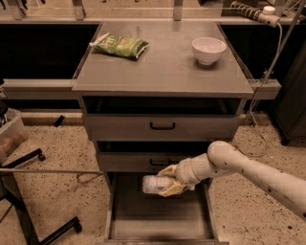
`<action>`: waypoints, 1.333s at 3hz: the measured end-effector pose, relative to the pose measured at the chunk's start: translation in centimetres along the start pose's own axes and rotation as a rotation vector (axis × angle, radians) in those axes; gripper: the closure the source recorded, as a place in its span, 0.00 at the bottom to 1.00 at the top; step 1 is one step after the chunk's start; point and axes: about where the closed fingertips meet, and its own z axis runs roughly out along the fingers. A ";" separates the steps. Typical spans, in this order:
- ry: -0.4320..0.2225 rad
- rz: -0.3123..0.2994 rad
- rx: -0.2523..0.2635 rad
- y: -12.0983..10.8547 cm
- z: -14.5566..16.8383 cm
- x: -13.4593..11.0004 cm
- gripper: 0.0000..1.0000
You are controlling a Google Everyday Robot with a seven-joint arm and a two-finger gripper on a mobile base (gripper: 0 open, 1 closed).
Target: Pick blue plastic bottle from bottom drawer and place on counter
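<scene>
Hand [166,182] clamped on the blue plastic bottle [151,184], low centre over the bottom drawer [158,216], should back clear of the drawer fronts [162,127] before rising to the surface [167,67].

Green snack bag [119,46] lies flat; white bowl [209,50] stands upright, well apart.

1. You're looking at a lab or workshop: a grey metal drawer cabinet [162,127] topped by a bare metal desk [162,62] stands on a speckled hard floor [62,201].
2. A power strip [248,12] lies on the ledge behind, and a castered stand leg [75,224] sits at the left.
3. Your gripper [167,181] hangs over the bottom drawer [160,220], fingers [169,170] clasping the blue plastic bottle [154,184].
</scene>
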 end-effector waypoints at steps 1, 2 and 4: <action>-0.015 -0.056 0.046 -1.7 -3.5 -4.7 1.00; -0.042 -0.139 0.101 -4.0 -9.1 -13.1 1.00; -0.069 -0.288 0.160 -3.5 -17.6 -25.8 1.00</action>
